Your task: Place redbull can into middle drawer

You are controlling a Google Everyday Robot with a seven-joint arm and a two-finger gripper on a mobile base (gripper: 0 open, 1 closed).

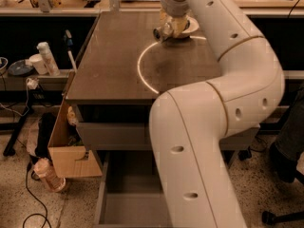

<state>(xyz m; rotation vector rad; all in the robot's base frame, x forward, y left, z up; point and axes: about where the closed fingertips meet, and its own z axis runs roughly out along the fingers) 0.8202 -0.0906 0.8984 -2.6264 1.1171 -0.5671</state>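
A cardboard box (pixel 66 148) stands left of the open middle drawer (pixel 128 208), which lies low and near, its left floor bare. At the far tabletop (pixel 114 65), the fingers (pixel 175 27) look closed around the redbull can (pixel 158 33), the gripper (pixel 169 29) just beside a white bowl (pixel 192 26). The can may slip on the long way down, or clip the tabletop's near edge; the arm's elbow (pixel 199 141) crowds the drawer's right side.

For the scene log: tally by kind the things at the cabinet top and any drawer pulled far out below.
Drink cans: 1, the redbull can, at the gripper over the cabinet top's far side.
Bowls: 1, the white bowl.
Drawers pulled far out: 1, the middle drawer.
Total: 3.
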